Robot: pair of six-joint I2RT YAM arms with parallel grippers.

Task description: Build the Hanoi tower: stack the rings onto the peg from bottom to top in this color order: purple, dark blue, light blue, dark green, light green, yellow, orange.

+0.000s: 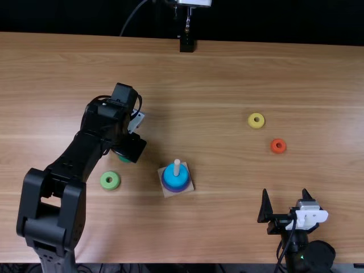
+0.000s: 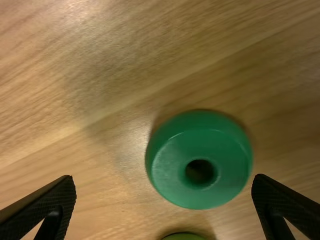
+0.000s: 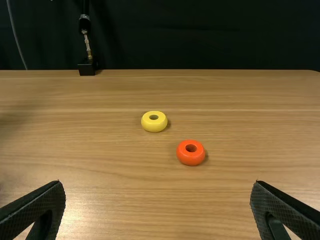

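Your left gripper point(image 1: 132, 149): spread wide, over the dark green ring point(image 2: 201, 159), on the table. Your right gripper point(image 1: 288, 213): spread, near edge, right. Peg point(image 1: 177, 167): bearing purple point(image 1: 186, 188) and blue point(image 1: 175, 181) rings. Light green ring point(image 1: 110, 180): left of peg. Yellow point(image 1: 256, 120), orange point(image 1: 278, 146): right.

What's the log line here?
left gripper: jaws open above dark green ring; right gripper: jaws open; peg: light blue ring topmost; loose: light green, yellow, orange

Both pairs of jaws wide apart
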